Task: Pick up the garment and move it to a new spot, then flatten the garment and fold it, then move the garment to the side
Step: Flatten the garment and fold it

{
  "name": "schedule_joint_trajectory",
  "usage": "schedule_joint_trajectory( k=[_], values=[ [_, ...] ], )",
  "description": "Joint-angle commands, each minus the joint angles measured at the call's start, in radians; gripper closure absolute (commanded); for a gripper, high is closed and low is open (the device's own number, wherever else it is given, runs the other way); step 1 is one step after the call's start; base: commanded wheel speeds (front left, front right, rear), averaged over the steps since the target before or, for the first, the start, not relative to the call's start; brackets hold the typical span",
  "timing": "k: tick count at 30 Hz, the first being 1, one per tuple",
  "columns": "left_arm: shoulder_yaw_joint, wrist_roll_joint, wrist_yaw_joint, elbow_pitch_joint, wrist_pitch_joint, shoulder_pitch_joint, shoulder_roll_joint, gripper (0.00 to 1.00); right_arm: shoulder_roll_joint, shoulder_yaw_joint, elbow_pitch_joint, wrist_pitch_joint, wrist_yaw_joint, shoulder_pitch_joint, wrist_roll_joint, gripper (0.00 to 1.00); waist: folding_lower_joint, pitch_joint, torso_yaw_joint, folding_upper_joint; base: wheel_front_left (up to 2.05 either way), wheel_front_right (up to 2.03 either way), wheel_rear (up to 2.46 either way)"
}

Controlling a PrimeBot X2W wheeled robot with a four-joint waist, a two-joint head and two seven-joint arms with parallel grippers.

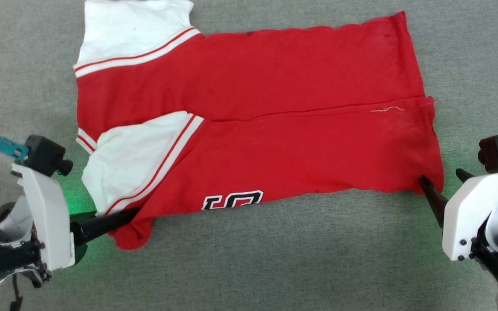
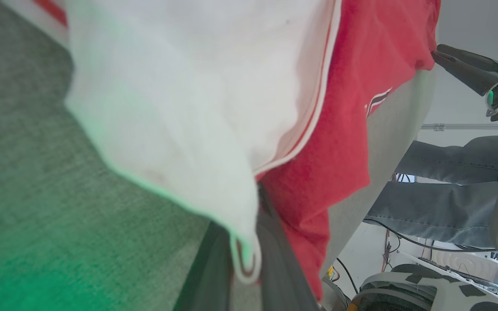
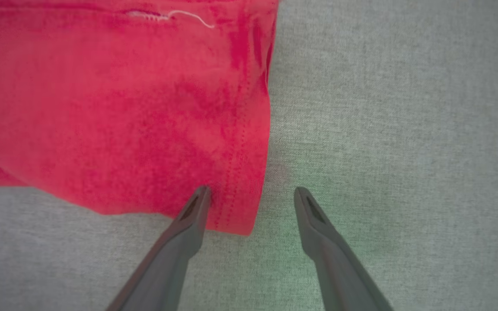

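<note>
Grey fabric surface (image 1: 275,259) carries the garment (image 1: 275,129), red with white sleeves, folded; left gripper (image 1: 128,214) clamps its near-left edge, right gripper (image 1: 440,175) gapes at its near-right corner.

Grey fabric surface (image 1: 275,259), faint green glow

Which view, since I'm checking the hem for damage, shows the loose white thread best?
The right wrist view: the loose thread is close and large on the garment, by its hem. The head view shows it tiny. The left wrist view faces the white sleeve end.
</note>
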Motion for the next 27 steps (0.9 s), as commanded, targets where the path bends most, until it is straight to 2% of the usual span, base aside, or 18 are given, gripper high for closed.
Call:
schedule_joint_trajectory(
  k=[1, 2, 3, 4, 5, 14, 27],
  values=[
    [0.000, 0.008, 0.003, 0.005, -0.001, 0.016, -0.010, 1.00, -0.003, -0.002, 0.009, 0.013, -0.002, -0.012, -0.007, 0.00, 0.0000, 0.006, 0.007, 0.0000, 0.00, 0.00, 0.00],
    [0.006, 0.012, 0.003, 0.006, -0.005, 0.016, -0.013, 1.00, -0.004, 0.000, 0.016, 0.020, -0.002, -0.018, -0.009, 0.50, 0.0000, 0.007, 0.010, 0.0000, 0.00, 0.00, 0.00],
    [0.012, 0.015, 0.003, 0.006, -0.008, 0.018, -0.016, 1.00, -0.001, -0.002, 0.024, 0.023, -0.002, -0.024, -0.005, 0.66, 0.0000, 0.008, 0.012, 0.0000, 0.00, 0.00, 0.00],
    [0.019, 0.016, 0.003, 0.007, -0.010, 0.020, -0.019, 1.00, 0.002, -0.005, 0.031, 0.022, -0.002, -0.029, -0.002, 0.96, 0.0000, 0.009, 0.015, 0.0000, 0.00, 0.00, 0.00],
    [0.023, 0.018, 0.003, 0.008, -0.011, 0.021, -0.021, 1.00, 0.006, -0.006, 0.041, 0.021, -0.002, -0.027, 0.003, 1.00, 0.0000, 0.008, 0.017, 0.0000, 0.00, 0.00, 0.00],
    [0.065, 0.021, 0.002, -0.026, -0.037, 0.071, -0.021, 1.00, -0.013, -0.032, 0.053, -0.009, -0.002, 0.026, 0.044, 1.00, 0.0000, -0.036, 0.030, 0.0000, 0.00, 0.00, 0.00],
    [0.087, 0.053, 0.002, -0.199, -0.136, 0.251, 0.121, 1.00, -0.121, -0.054, -0.080, 0.042, -0.002, 0.211, 0.134, 1.00, 0.0000, -0.069, 0.032, 0.0000, 0.00, 0.00, 0.00]
  ],
)
